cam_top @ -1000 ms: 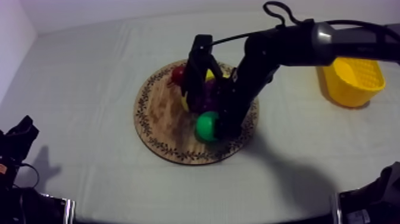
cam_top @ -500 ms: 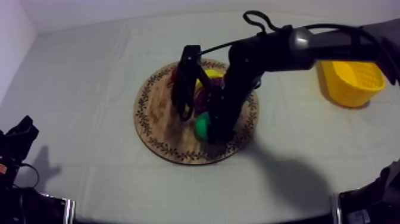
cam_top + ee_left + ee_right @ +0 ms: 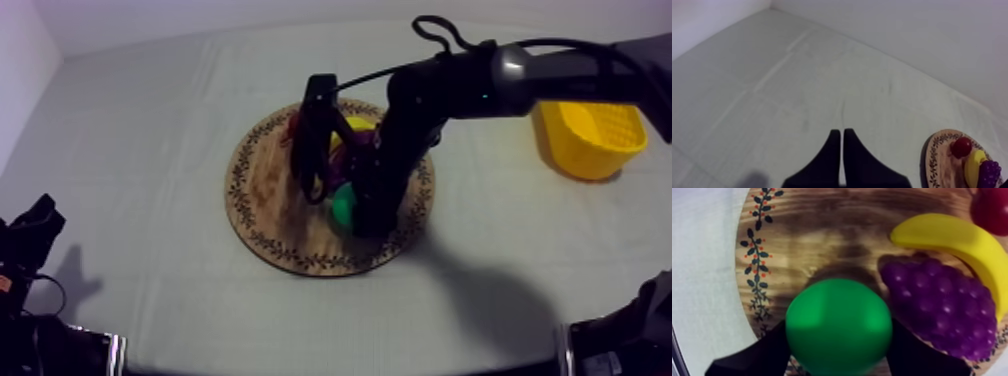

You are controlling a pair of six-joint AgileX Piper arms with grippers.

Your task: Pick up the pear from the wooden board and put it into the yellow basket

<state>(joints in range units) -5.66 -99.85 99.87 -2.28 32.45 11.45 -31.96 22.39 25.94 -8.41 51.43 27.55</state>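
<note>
Pear point(image 3: 838, 325) on board point(image 3: 822, 248), round, axis unclear, right fingers point(image 3: 757, 358) clasping it, left fingers point(image 3: 827, 162) closed

The top camera looks down at a slant from above the near side of the table point(image 3: 150, 120) toward the far wall, far enough off to take in the whole board point(image 3: 265, 200) and the basket point(image 3: 590, 135); the left wrist camera sits low behind the left gripper point(image 3: 839, 131), facing across the cloth toward the distant board; the right wrist camera looks nearly straight down from very near on the pear point(image 3: 837, 318) between the fingers of the right gripper point(image 3: 839, 330); all three share the board with its banana point(image 3: 952, 240) and grapes point(image 3: 942, 308).
</note>
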